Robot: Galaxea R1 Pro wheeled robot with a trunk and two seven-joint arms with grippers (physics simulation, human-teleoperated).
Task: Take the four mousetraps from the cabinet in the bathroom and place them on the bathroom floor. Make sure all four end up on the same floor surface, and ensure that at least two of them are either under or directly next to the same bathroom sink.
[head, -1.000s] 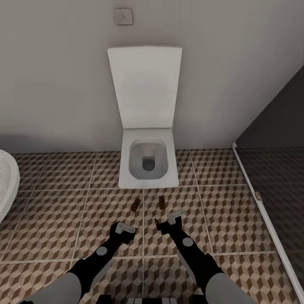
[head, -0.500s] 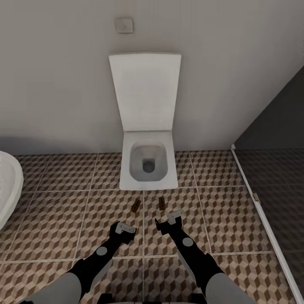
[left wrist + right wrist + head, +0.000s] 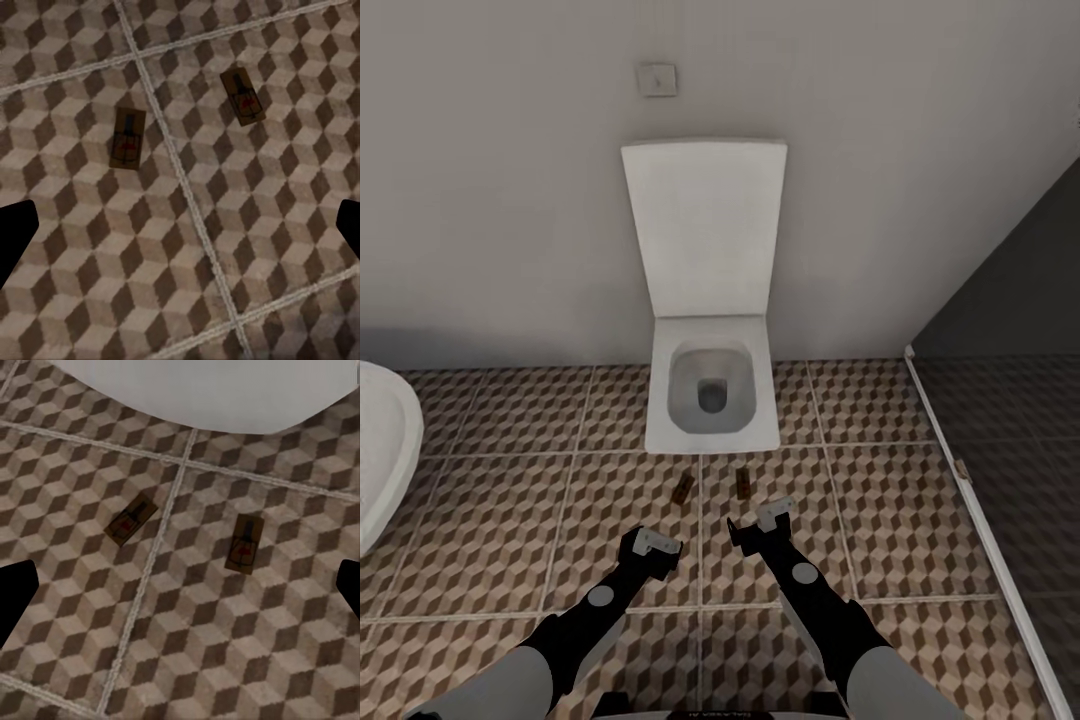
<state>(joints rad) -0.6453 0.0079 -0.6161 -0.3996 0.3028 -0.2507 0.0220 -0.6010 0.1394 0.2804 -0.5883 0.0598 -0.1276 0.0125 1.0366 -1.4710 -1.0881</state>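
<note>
Two mousetraps (image 3: 683, 489) (image 3: 743, 483) lie on the bathroom floor (image 3: 490, 500), either side of a grout line, just before the toilet (image 3: 712, 400). Both tools, left (image 3: 650, 545) and right (image 3: 760, 525), hover spread and empty. Risk: neither trap sits beside the sink (image 3: 385, 450), so placement may fail.

Even diffuse light, soft shadows, slightly blurry renders.

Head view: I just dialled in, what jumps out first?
The white toilet with its lid up stands against the wall, dead ahead. Two mousetraps lie on the cube-patterned bathroom floor just in front of it, either side of a grout line, beyond both open grippers.
</note>
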